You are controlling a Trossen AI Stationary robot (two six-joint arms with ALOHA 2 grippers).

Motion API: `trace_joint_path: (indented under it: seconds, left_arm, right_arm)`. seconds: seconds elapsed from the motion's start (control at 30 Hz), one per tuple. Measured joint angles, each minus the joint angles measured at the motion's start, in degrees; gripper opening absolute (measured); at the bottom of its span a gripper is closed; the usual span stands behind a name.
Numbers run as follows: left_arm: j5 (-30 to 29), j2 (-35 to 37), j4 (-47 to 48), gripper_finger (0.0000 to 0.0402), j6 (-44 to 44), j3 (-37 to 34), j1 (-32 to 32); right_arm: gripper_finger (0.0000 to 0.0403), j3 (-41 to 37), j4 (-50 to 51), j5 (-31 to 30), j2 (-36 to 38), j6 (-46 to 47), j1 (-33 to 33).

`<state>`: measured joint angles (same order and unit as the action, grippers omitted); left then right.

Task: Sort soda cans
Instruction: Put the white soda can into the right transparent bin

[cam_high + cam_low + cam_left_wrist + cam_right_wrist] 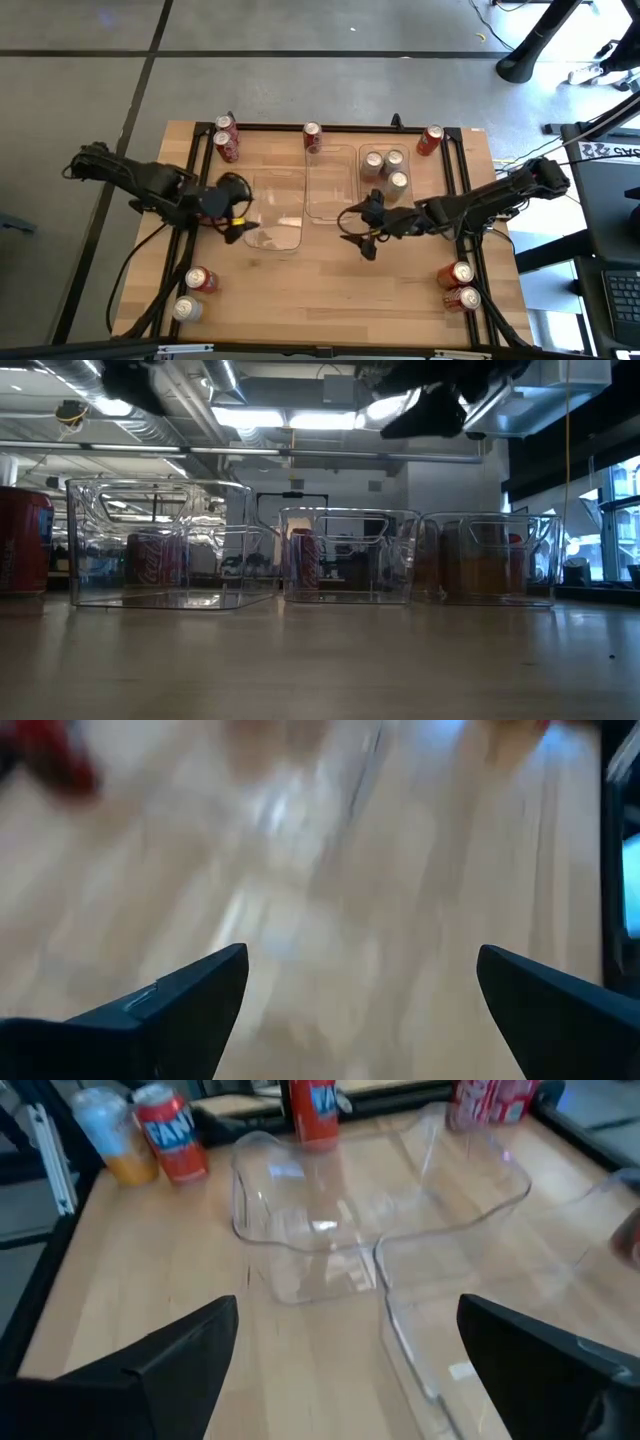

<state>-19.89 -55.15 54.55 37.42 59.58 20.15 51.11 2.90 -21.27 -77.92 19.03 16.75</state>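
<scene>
Three clear trays stand side by side mid-table. The right tray (385, 175) holds three gold soda cans (384, 165); the left tray (277, 212) and the middle tray (330, 185) show no cans. Red cans stand at the far edge (227, 137) (312, 137) (431, 140) and near right (463, 285). A red can (201, 281) and a gold one (186, 309) stand near left. My left gripper (238, 213) hangs open over the left tray's left side. My right gripper (360, 232) hangs open just near of the middle and right trays. The right wrist view looks at the left tray (350, 1210).
A black frame (470, 190) runs along the table's edges. Bare wood (330, 290) lies between the trays and the near edge. In the right wrist view, cans (168, 1120) (315, 1105) stand beyond the left tray.
</scene>
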Motion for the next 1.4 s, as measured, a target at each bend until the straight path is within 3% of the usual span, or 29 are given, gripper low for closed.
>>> trace_joint_path:
  seconds: [0.13, 0.23, 0.5, 0.83, 1.23, 1.4]
  left_arm:
    - [6.1, 0.0, 12.2, 0.0382, 12.5, 5.2, 4.5]
    - [9.8, 0.0, 15.4, 0.0382, 20.6, 5.8, 8.8]
    - [17.8, -3.8, 15.4, 0.0382, 37.7, 5.6, 19.2]
    - [31.2, -15.3, 15.3, 0.0382, 50.0, 8.1, 28.6]
    - [33.7, -20.2, 16.8, 0.0382, 74.2, 11.0, 38.0]
    - [33.7, -21.9, 16.4, 0.0382, 79.0, 11.0, 40.5]
  right_arm:
    - [0.0376, 0.0, -1.1, 0.1, -3.1, 2.9, 0.3]
    - [0.0376, 0.0, -3.6, 0.3, -5.5, 3.0, 0.9]
    - [0.0376, 0.0, -9.0, 2.9, -9.6, 1.5, 0.9]
    - [0.0376, 0.0, -9.3, 2.9, -9.9, 0.0, 0.9]
    - [0.0376, 0.0, -9.3, 3.5, -9.9, 0.0, 0.9]
    - [0.0376, 0.0, -9.3, 4.4, -9.9, -1.1, 0.9]
